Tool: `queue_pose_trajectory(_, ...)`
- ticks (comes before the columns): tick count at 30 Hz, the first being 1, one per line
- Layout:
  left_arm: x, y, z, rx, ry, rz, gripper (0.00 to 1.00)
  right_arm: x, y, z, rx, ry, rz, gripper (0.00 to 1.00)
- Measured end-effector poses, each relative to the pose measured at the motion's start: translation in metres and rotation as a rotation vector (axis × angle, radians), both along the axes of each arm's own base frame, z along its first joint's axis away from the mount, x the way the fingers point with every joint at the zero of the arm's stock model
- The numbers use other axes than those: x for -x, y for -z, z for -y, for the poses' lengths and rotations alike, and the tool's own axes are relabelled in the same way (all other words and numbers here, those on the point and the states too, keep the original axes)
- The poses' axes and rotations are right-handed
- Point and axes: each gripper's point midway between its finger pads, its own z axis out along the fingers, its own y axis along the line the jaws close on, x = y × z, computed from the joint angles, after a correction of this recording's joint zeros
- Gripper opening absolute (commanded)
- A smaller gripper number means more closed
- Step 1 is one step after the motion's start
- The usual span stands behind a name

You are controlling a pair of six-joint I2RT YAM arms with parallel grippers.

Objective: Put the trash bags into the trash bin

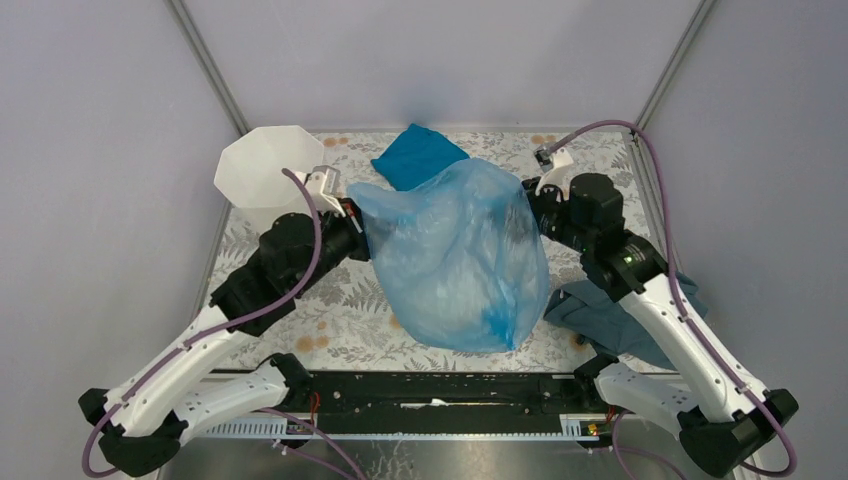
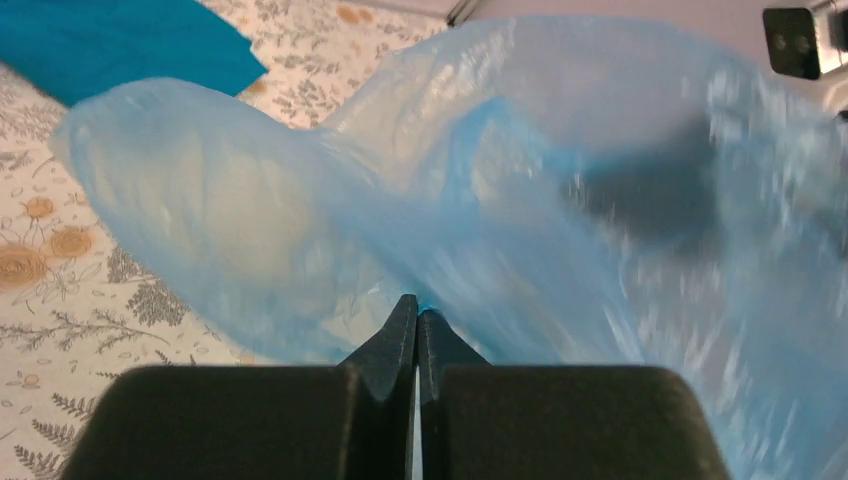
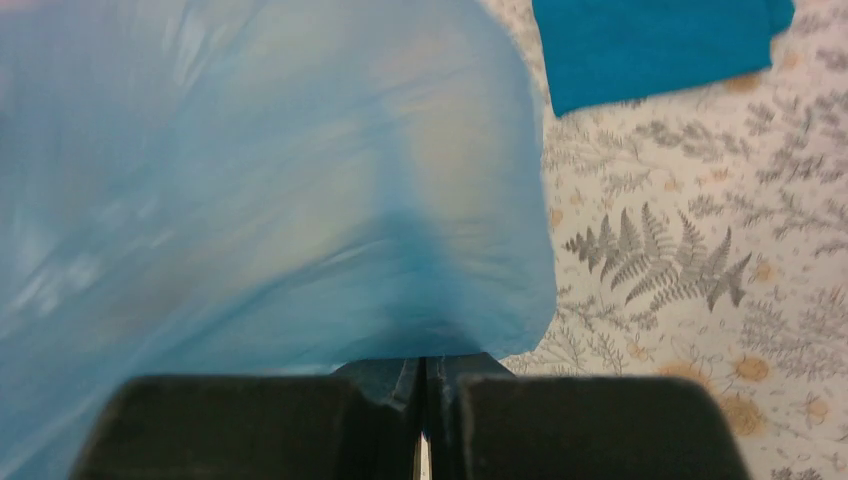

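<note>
The translucent light-blue trash bag (image 1: 455, 255) hangs spread between both grippers above the middle of the table. My left gripper (image 1: 352, 215) is shut on the bag's left edge; in the left wrist view its tips (image 2: 417, 312) pinch the film of the bag (image 2: 520, 200). My right gripper (image 1: 532, 200) is shut on the bag's right edge; in the right wrist view the bag (image 3: 260, 180) drapes over the tips (image 3: 423, 362). The white faceted trash bin (image 1: 262, 172) stands at the far left, just behind my left gripper.
A teal-blue folded cloth (image 1: 415, 153) lies at the back centre, also in the left wrist view (image 2: 110, 40) and right wrist view (image 3: 660, 45). A grey-blue cloth (image 1: 620, 315) lies under my right arm. The floral tablecloth (image 1: 330, 310) covers the table.
</note>
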Motion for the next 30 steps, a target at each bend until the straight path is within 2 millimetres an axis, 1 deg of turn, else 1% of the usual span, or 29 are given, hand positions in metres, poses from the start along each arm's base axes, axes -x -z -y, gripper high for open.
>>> queue_pose_trajectory(1,0.000,-0.008,-0.002,0.011,-0.006,0.015,0.00,0.001,-0.013,0.001,-0.009,0.001,0.029,0.01)
queue_pose_trajectory(3,0.001,-0.017,-0.007,0.024,-0.024,0.035,0.00,0.002,-0.029,0.004,-0.017,0.005,0.070,0.01)
queue_pose_trajectory(4,0.001,-0.021,-0.011,0.030,-0.036,0.045,0.00,0.003,-0.034,0.007,-0.016,0.011,0.088,0.01)
queue_pose_trajectory(6,0.000,-0.018,-0.016,0.022,-0.057,0.050,0.00,0.003,-0.034,0.010,-0.003,0.025,0.097,0.00)
queue_pose_trajectory(8,-0.004,-0.007,-0.019,-0.003,-0.083,0.041,0.00,-0.002,-0.025,0.012,0.025,0.040,0.088,0.00)
queue_pose_trajectory(9,-0.008,0.004,-0.019,-0.028,-0.101,0.024,0.00,-0.005,-0.017,0.012,0.043,0.045,0.077,0.00)
queue_pose_trajectory(10,-0.012,0.017,-0.018,-0.059,-0.108,-0.001,0.00,-0.010,-0.005,0.013,0.068,0.054,0.057,0.03)
queue_pose_trajectory(11,-0.016,0.034,-0.015,-0.099,-0.112,-0.034,0.00,-0.013,0.005,0.013,0.090,0.058,0.038,0.10)
queue_pose_trajectory(12,-0.018,0.046,-0.013,-0.125,-0.111,-0.058,0.00,-0.017,0.018,0.011,0.114,0.055,0.011,0.19)
queue_pose_trajectory(14,-0.022,0.078,-0.007,-0.197,-0.102,-0.121,0.00,-0.020,0.047,0.009,0.166,0.042,-0.051,0.35)
queue_pose_trajectory(15,-0.021,0.089,-0.007,-0.218,-0.100,-0.139,0.00,-0.020,0.057,0.010,0.181,0.040,-0.074,0.42)
queue_pose_trajectory(16,-0.019,0.097,-0.009,-0.235,-0.099,-0.154,0.00,-0.018,0.067,0.011,0.201,0.036,-0.094,0.45)
queue_pose_trajectory(17,-0.018,0.099,-0.010,-0.241,-0.099,-0.155,0.00,-0.016,0.073,0.013,0.214,0.034,-0.107,0.46)
queue_pose_trajectory(18,-0.018,0.096,-0.012,-0.238,-0.102,-0.145,0.00,-0.016,0.074,0.014,0.220,0.038,-0.111,0.48)
queue_pose_trajectory(20,-0.018,0.082,-0.017,-0.219,-0.117,-0.110,0.00,-0.018,0.073,0.018,0.231,0.057,-0.096,0.53)
queue_pose_trajectory(21,-0.019,0.073,-0.019,-0.208,-0.124,-0.089,0.00,-0.019,0.072,0.021,0.238,0.072,-0.089,0.58)
queue_pose_trajectory(23,-0.021,0.051,-0.022,-0.182,-0.139,-0.040,0.00,-0.022,0.072,0.026,0.253,0.100,-0.082,0.71)
queue_pose_trajectory(24,-0.022,0.038,-0.023,-0.168,-0.147,-0.014,0.00,-0.023,0.073,0.029,0.264,0.118,-0.081,0.79)
queue_pose_trajectory(25,-0.024,0.022,-0.025,-0.154,-0.156,0.020,0.00,-0.024,0.074,0.034,0.282,0.139,-0.083,0.83)
queue_pose_trajectory(27,-0.025,-0.003,-0.028,-0.135,-0.165,0.074,0.00,-0.025,0.078,0.042,0.314,0.176,-0.096,0.93)
queue_pose_trajectory(29,-0.025,-0.032,-0.031,-0.121,-0.164,0.135,0.00,-0.028,0.079,0.054,0.359,0.227,-0.102,0.99)
queue_pose_trajectory(30,-0.024,-0.049,-0.032,-0.111,-0.160,0.172,0.00,-0.030,0.079,0.061,0.389,0.262,-0.104,1.00)
